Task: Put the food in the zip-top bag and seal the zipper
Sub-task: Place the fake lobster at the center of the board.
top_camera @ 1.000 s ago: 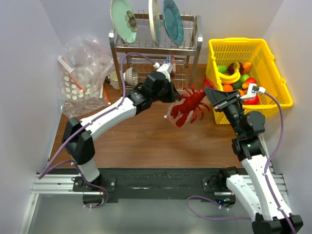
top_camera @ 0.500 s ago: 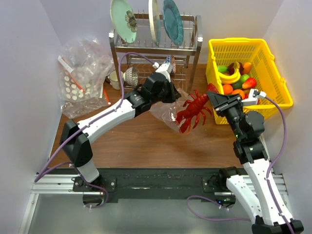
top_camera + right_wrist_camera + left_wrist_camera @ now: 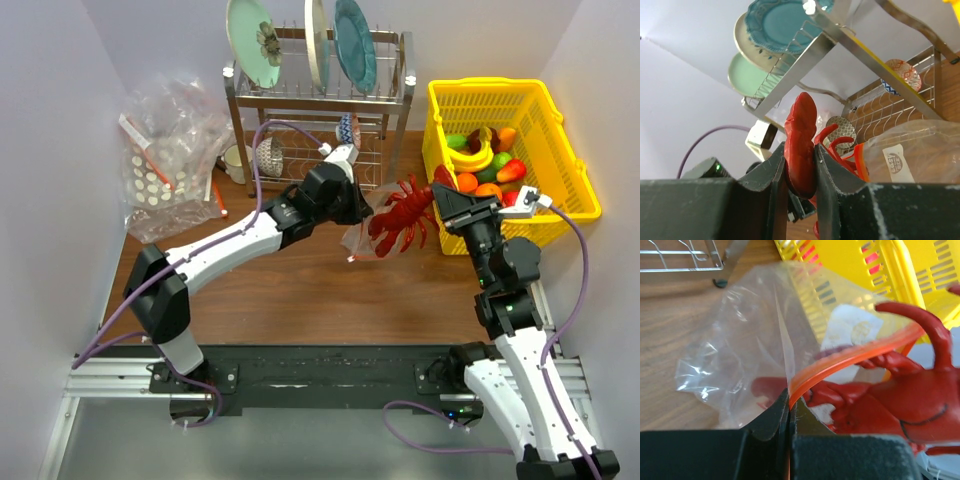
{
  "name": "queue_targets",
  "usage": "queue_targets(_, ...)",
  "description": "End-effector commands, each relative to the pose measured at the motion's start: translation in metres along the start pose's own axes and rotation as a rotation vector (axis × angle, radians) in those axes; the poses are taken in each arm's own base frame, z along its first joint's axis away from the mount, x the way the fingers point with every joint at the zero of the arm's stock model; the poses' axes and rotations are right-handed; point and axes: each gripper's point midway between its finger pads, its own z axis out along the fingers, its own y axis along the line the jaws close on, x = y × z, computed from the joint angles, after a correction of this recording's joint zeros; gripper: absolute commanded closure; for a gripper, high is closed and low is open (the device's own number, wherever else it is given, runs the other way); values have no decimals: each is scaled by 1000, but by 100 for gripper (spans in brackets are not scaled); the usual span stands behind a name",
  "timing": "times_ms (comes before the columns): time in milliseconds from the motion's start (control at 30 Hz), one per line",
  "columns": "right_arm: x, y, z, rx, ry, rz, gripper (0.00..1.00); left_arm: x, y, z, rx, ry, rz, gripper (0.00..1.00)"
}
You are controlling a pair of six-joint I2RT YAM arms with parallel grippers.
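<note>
While the left gripper (image 3: 789,412) pinches the zipper (image 3: 855,356), the right gripper (image 3: 800,172) holds the lobster (image 3: 403,215) at the mouth of the zip-top bag (image 3: 735,350).
The left fingers (image 3: 765,430) are pressed together on one end of the orange-red strip; the pouch hangs open beside them. The right fingers (image 3: 771,185) clamp a narrow red part of the lobster. It lies just right of the left fingers, long axis running from the right gripper toward the opening, leading end apparently past the rim. The right arm is the nearer.
</note>
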Motion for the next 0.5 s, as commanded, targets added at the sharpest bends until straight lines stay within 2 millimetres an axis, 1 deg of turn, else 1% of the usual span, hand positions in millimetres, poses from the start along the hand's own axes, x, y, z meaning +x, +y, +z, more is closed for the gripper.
queue_targets(0, -22, 7, 5, -20, -121, 99, 100, -19, -41, -19, 96, -103, -15, 100)
queue_targets(133, -22, 2, 8, 11, -126, 118, 100, -22, -50, -23, 120, -135, -39, 100)
queue_targets(267, -27, -3, 9, 35, -156, 136, 100, -20, -58, -25, 128, -158, -43, 100)
queue_targets(333, -26, -5, 10, 53, -149, 149, 100, -20, -55, -24, 105, -168, -27, 100)
queue_targets(467, -30, -5, 8, 79, -163, 188, 100, -9, -45, -14, 69, -148, -13, 100)
